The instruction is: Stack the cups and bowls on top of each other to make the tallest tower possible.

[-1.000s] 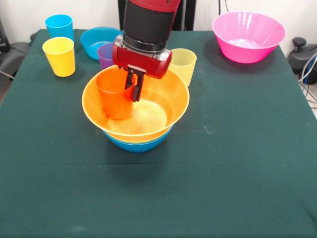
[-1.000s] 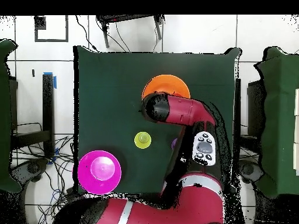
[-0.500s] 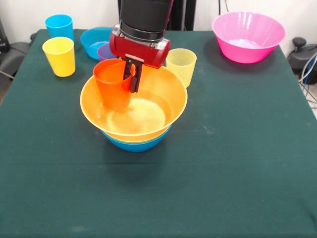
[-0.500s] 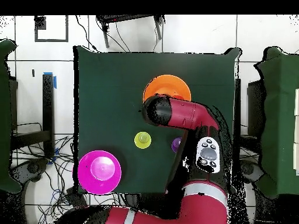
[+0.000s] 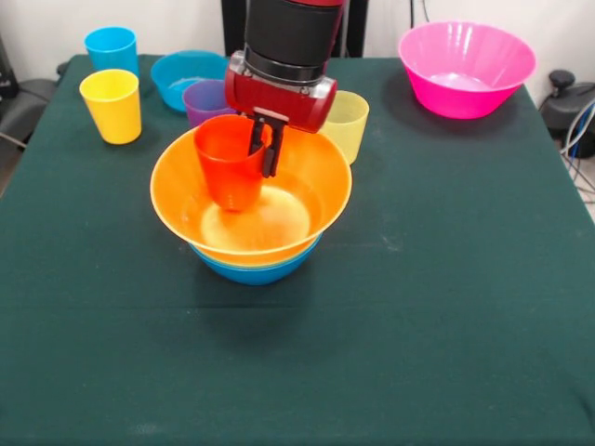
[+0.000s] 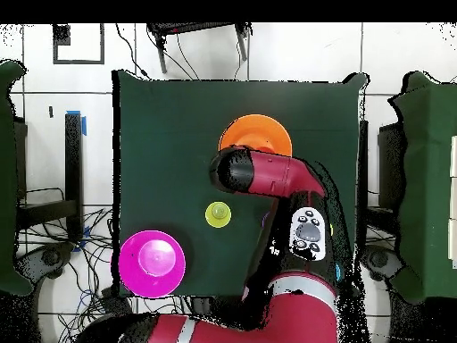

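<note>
The gripper [image 5: 264, 149] pinches the orange cup [image 5: 229, 165] by its rim, the cup hanging to the left of the fingers inside the large orange-yellow bowl [image 5: 316, 190].

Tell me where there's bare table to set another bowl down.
The whole near half of the table, in front of the orange-yellow bowl, is bare. So is the right side, below the pink bowl. The far left is crowded: blue cup, yellow cup, small blue bowl, purple cup.
</note>
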Motion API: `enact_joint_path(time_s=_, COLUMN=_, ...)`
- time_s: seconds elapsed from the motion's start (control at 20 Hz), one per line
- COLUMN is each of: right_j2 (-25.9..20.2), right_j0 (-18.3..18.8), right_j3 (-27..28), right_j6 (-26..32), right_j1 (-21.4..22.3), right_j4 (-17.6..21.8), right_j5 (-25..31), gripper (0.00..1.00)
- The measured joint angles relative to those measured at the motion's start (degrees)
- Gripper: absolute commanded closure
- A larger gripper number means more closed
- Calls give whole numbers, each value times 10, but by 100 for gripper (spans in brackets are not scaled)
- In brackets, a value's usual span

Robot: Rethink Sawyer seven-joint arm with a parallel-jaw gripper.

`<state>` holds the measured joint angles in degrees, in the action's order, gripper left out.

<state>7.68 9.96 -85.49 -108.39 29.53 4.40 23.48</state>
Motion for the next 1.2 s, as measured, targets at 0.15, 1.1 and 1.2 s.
enact_joint_path(time_s=0.15, right_j2=0, right_j0=-6, right_j3=0, right_j6=0, right_j1=0, right_j4=0, right_j5=0, gripper=100)
enact_joint_path(time_s=1.1, right_j2=0, right_j0=-10, right_j3=0, right_j6=0, right_j1=-1, right_j4=0, right_j5=0, gripper=100)
enact_joint_path(time_s=1.2, right_j2=0, right_j0=-9, right_j3=0, right_j6=0, right_j1=-1, right_j4=0, right_j5=0, gripper=100)
